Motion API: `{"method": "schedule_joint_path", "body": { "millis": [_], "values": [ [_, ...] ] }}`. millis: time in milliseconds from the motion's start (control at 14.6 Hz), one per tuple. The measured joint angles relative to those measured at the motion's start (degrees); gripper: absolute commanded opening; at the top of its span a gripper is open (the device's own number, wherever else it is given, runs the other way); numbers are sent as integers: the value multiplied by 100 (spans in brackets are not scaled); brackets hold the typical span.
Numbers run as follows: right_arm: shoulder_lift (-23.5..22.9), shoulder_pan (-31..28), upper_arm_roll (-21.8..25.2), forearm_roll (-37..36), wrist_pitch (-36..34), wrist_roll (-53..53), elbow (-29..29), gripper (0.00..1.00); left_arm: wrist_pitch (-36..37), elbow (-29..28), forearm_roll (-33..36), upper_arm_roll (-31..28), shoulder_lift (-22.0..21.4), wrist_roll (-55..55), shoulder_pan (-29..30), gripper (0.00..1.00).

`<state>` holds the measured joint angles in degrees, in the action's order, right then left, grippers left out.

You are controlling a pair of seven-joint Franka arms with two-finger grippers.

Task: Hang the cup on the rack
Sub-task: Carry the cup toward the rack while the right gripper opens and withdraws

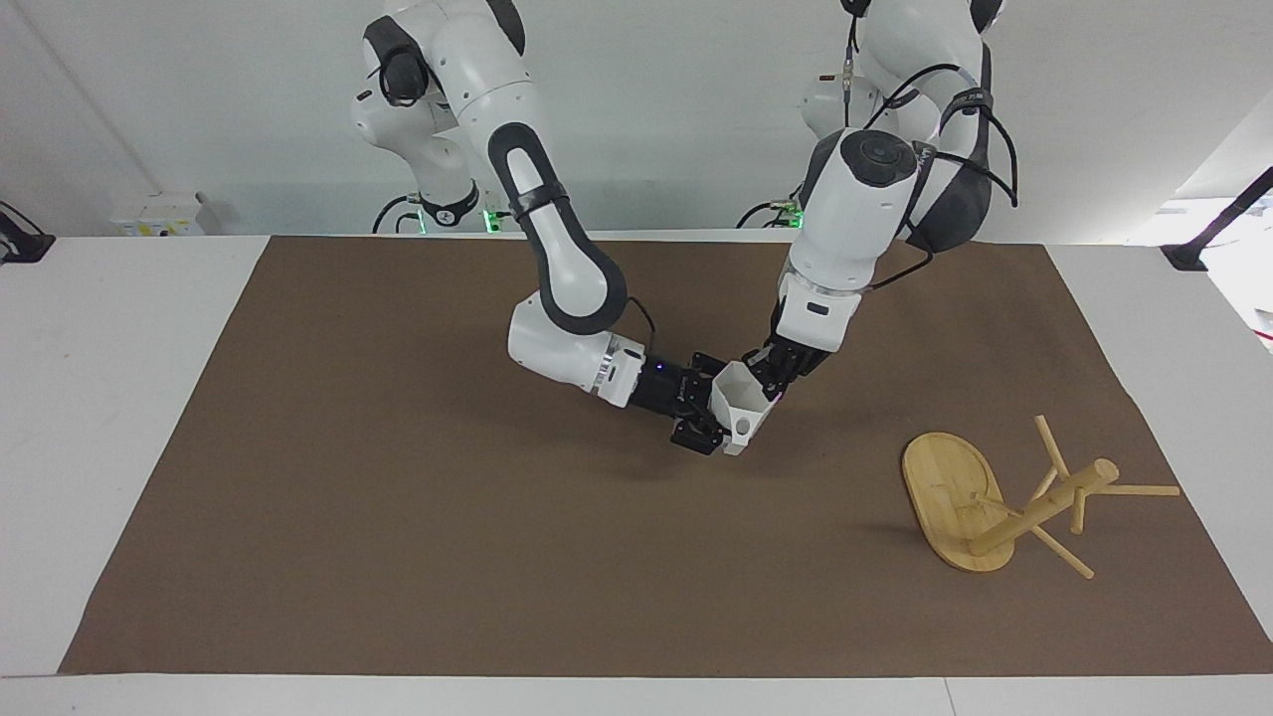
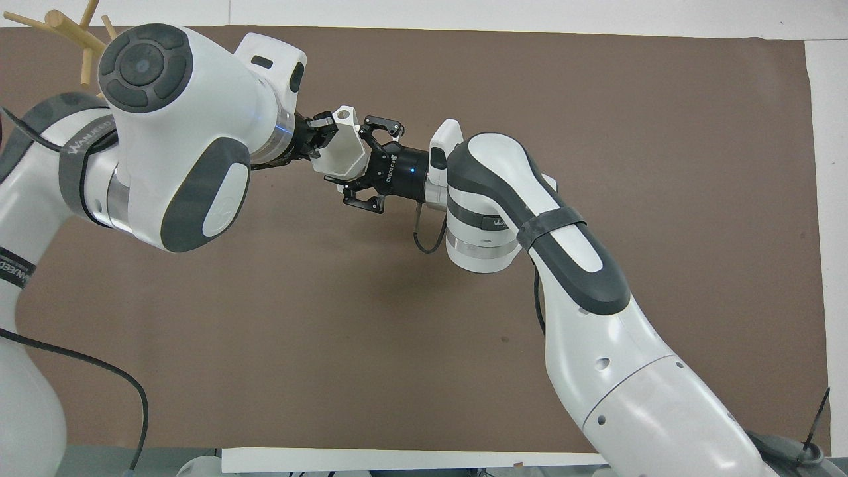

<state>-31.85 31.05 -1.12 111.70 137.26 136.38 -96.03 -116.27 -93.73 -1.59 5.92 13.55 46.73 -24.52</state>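
The white faceted cup (image 1: 739, 401) hangs above the middle of the brown mat, tilted, with its handle hole facing away from the robots. My right gripper (image 1: 712, 408) is shut on its body from the right arm's end. My left gripper (image 1: 769, 381) comes down from the left arm's end and is shut on the cup's rim. From above, the cup (image 2: 344, 150) sits between the left gripper (image 2: 322, 136) and the right gripper (image 2: 362, 163). The bamboo rack (image 1: 995, 497) stands upright on the mat toward the left arm's end, its pegs sticking out.
The brown mat (image 1: 398, 517) covers most of the white table (image 1: 99, 398). In the overhead view only the rack's (image 2: 66, 30) peg ends show past the left arm's elbow. A black clamp (image 1: 1193, 254) sits at the table corner near the left arm.
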Motion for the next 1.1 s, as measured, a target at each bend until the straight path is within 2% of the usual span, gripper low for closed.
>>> {"method": "schedule_joint_path", "body": {
  "millis": [69,137,412,618,824,961,1098],
  "values": [
    [0,0,5,2,0,0,2,74,-20,-3,-5,0,0,0,0,0],
    [0,-2,9,3,0,0,5,100,-40,-5,-11,0,0,0,0,0],
    [14,-120,15,15,-62,0,14,100,-163,-14,-28,-66,12,13,36,0],
    [64,-530,22,14,-808,3,-103,100,-214,-24,-27,-124,16,22,109,0],
    [202,-1023,36,-138,-1471,151,-496,100,-345,-19,-26,-146,-6,32,335,0],
    [394,-1399,45,-761,-1591,169,-677,100,-429,-38,-25,-147,-98,26,639,0],
    [611,-1865,49,-1684,-1799,72,-737,100,-725,-267,-23,-149,-304,-56,960,0]
  ]
}}
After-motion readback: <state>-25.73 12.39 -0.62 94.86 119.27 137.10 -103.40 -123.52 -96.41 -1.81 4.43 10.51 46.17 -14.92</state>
